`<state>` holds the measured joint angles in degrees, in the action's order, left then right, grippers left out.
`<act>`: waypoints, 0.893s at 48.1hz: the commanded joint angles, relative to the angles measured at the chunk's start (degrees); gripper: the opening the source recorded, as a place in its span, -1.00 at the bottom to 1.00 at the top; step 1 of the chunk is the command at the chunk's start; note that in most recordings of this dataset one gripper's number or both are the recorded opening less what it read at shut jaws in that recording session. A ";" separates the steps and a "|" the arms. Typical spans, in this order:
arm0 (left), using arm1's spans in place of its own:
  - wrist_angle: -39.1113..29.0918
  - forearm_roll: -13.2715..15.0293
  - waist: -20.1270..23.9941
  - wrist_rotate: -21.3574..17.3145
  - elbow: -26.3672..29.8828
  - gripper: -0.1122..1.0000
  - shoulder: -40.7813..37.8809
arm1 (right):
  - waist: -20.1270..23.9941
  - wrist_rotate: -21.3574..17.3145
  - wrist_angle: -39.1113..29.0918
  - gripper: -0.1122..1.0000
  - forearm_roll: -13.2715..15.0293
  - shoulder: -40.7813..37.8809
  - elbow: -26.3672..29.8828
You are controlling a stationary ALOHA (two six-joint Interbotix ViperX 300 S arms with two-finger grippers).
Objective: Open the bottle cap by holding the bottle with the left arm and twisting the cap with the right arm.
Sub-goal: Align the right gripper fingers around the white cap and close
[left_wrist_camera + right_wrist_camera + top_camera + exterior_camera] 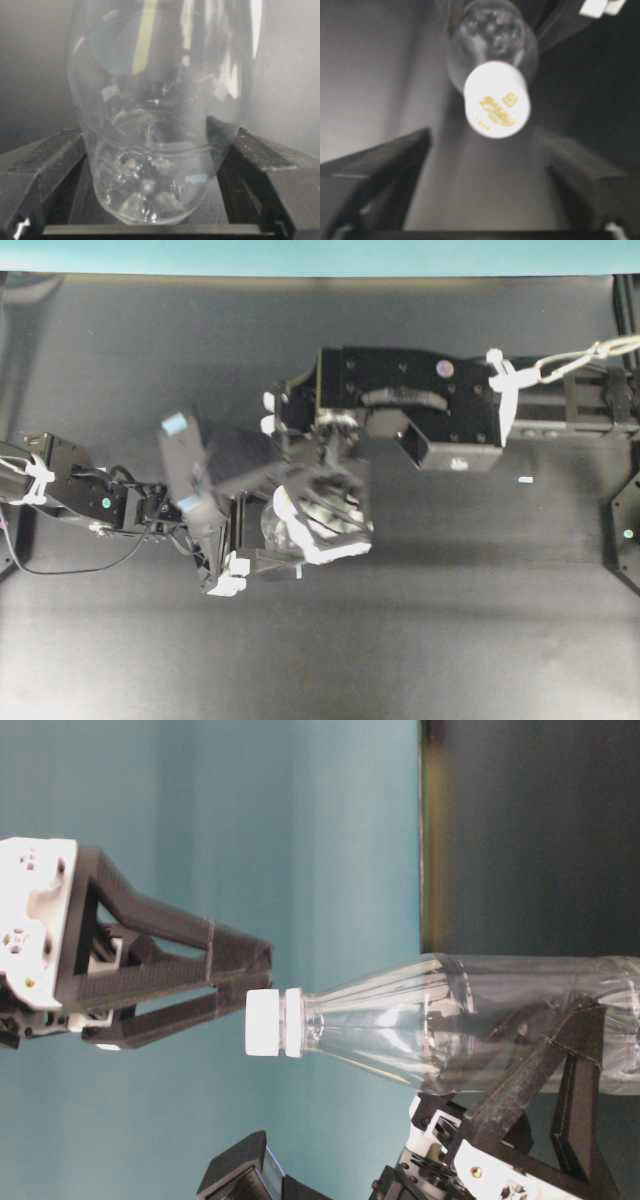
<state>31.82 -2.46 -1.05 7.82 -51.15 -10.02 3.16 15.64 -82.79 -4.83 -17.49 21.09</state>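
Bottle (480, 1020) standing on the counter (450, 640), clamped in left pincer (150, 210). Cap (266, 1022) still screwed on. Right pincer (480, 165) wide open, empty, right at cap. Gripping and twisting left, probably.

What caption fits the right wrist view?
Open right pincer just short of the white cap of the bottle.

Bottle (160, 125): clear glossy plastic w/ bright reflections, smooth walls, moulded ribbing at base. Bottle cap (497, 106): white matt plastic, yellow print on top; side finely ridged in table-level view. Left gripper fingers (47, 167): black matt plastic, slightly grainy. Right arm (450, 405): black matt housing w/ screws, black fingers, white parts at gripper base. Table (150, 350): dark, matt.
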 commanded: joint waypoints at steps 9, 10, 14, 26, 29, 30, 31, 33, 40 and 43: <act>-1.67 -0.18 -0.35 0.44 -0.35 0.68 -0.79 | 0.09 -13.36 0.53 0.70 1.32 3.60 2.99; -1.67 -0.09 -0.35 0.44 -0.35 0.68 -0.88 | 0.09 -15.64 0.09 0.70 1.32 3.69 3.52; -1.67 -0.18 -0.35 0.44 -0.44 0.68 -0.79 | -0.26 -26.46 -1.85 0.70 1.32 3.25 5.71; -1.76 -0.18 -0.44 0.79 -0.53 0.68 -0.79 | -0.97 -57.83 -4.04 0.69 1.23 0.44 10.37; -1.76 -0.18 -0.44 0.79 -0.53 0.68 -0.79 | -0.88 -62.23 -3.96 0.69 1.23 -0.09 10.46; -1.76 -0.18 -0.44 0.79 -0.53 0.68 -0.79 | -0.88 -63.46 -3.87 0.68 1.23 -0.18 10.46; -1.76 -0.18 -0.44 0.79 -0.44 0.68 -0.79 | -0.70 -64.60 -3.87 0.68 1.23 -0.44 10.37; -1.76 -0.18 -0.53 0.79 -0.44 0.68 -0.79 | -0.53 -65.13 -3.87 0.67 1.23 -0.88 10.28; -1.76 -0.18 -0.44 0.79 -0.44 0.68 -0.79 | 0.26 -65.04 -3.96 0.65 1.23 -2.11 9.67; -1.76 -0.18 -0.53 0.79 -0.53 0.68 -0.79 | 0.26 -65.04 -3.87 0.64 1.23 -2.72 9.32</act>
<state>31.38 -2.46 -1.23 8.09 -51.15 -10.02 3.25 -48.78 -86.84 -3.60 -19.86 30.41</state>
